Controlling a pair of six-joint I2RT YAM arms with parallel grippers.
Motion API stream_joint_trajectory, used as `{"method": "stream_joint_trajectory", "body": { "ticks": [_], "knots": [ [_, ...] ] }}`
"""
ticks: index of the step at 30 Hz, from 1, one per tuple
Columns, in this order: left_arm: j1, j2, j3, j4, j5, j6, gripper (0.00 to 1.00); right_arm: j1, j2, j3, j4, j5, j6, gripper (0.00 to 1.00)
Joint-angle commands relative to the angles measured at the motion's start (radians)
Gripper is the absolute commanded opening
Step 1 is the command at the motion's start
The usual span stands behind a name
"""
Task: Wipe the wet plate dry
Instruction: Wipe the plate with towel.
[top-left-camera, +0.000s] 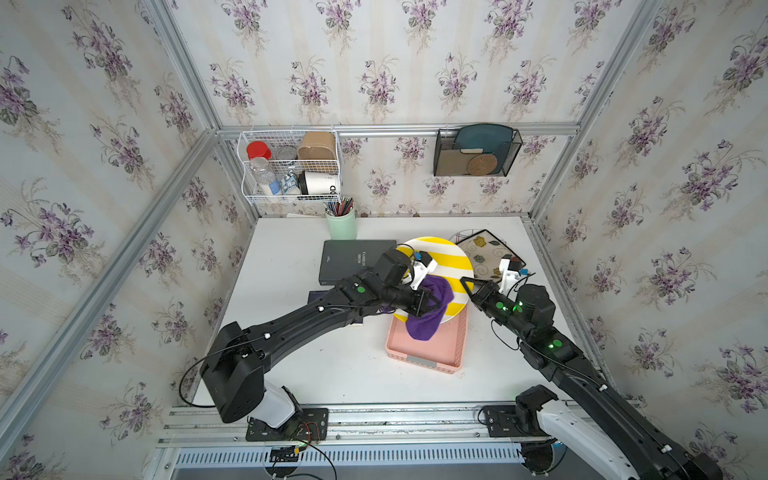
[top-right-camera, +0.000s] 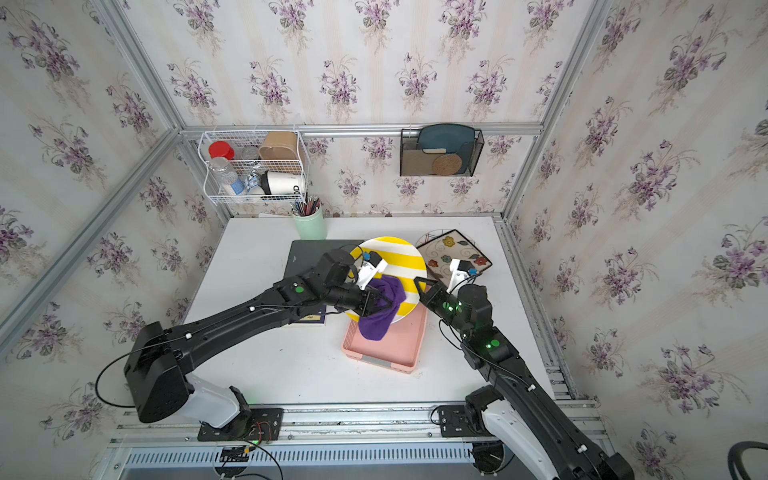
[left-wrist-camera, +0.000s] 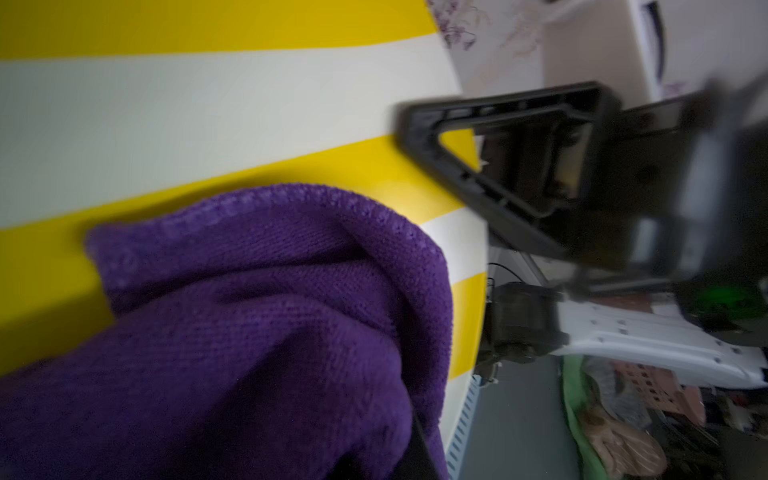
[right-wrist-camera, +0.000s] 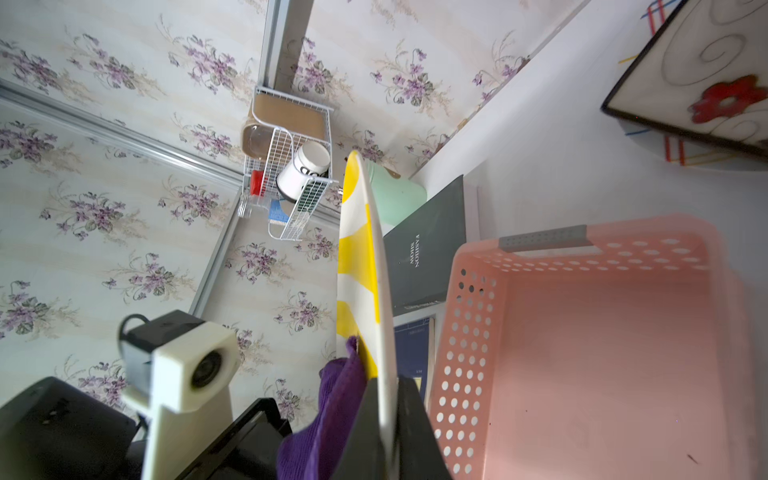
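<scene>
The right pincer (top-left-camera: 466, 286) is clenching the right rim of the yellow-and-white striped plate (top-left-camera: 440, 254). It is holding the plate lifted and tilted above the far end of the pink basket (top-left-camera: 440, 351), which is standing on the table (top-left-camera: 291, 365). The left pincer (top-left-camera: 430, 305) is gripping the purple cloth (top-left-camera: 430, 322) and pressing it on the near part of the plate's face. The loose end of the cloth is hanging down over the basket.

To wipe well, I think the left arm should be sweeping the cloth toward the far rim with light, even pressure, because only the near part is covered now. Pushing too hard could be turning the plate in the right pincer's narrow hold. The area just beside that pincer also needs a pass.

The right wrist view is showing the plate edge-on (right-wrist-camera: 365, 257), with its rim sitting between both fingers; the top views are not showing this. The left wrist view is showing the cloth's folded edge (left-wrist-camera: 266, 199) lying on a yellow stripe. I cannot tell water drops in any view.
</scene>
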Motion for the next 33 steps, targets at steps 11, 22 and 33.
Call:
{"method": "stream_joint_trajectory", "body": {
  "ticks": [11,22,33],
  "knots": [
    [0.151,-0.169,-0.123,-0.044,-0.167,-0.049,0.0,0.021,-0.064,0.013,0.269,0.029,0.124,0.0],
    [0.15,-0.106,-0.031,-0.11,-0.276,-0.106,0.0,0.073,-0.016,0.024,0.424,0.028,0.148,0.0],
    [0.234,-0.194,-0.063,-0.007,-0.041,0.004,0.0,0.22,0.114,0.077,0.613,-0.23,0.005,0.0]
  ]
}}
